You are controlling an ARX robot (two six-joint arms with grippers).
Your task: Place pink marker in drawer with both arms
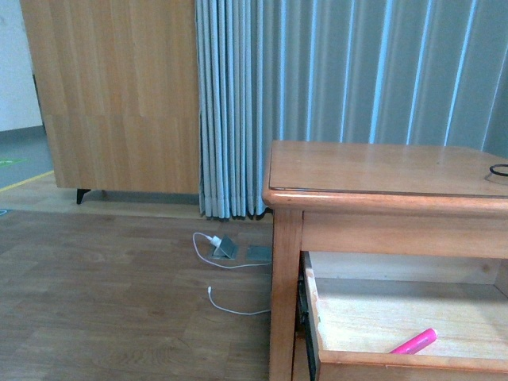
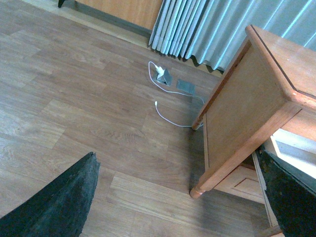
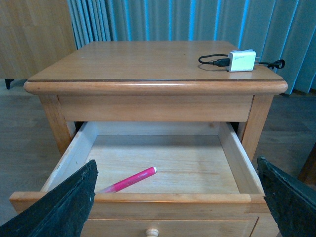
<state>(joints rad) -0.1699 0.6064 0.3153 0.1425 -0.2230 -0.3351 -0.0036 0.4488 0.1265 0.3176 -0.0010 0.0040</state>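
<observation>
The marker point(image 1: 413, 341) lies inside the open drawer point(image 1: 311, 302) of the nightstand point(image 1: 381, 171), flat on the drawer's wooden bottom and close behind its near front wall. It lies at a slant, with its bright pink end pointing toward the far side. In the right wrist view the same marker point(image 3: 127, 180) shows just behind the drawer's front rim point(image 3: 173, 198), with the round knob point(image 3: 152, 231) below on the front panel. The right hand point(image 3: 175, 162) hangs in front of the drawer with its fingers point(image 3: 59, 207) spread wide and nothing between them. It is apart from the marker. The left hand point(image 2: 177, 155) is also spread wide and empty, above the wood floor point(image 2: 74, 89) to the left of the nightstand. A white charger point(image 3: 241, 60) with a black cable point(image 3: 210, 60) sits on the far right of the nightstand's top. On the floor by the grey curtain point(image 1: 317, 71) lies a white cable point(image 1: 230, 309), and a wooden cabinet point(image 1: 111, 87) stands at the far left.
</observation>
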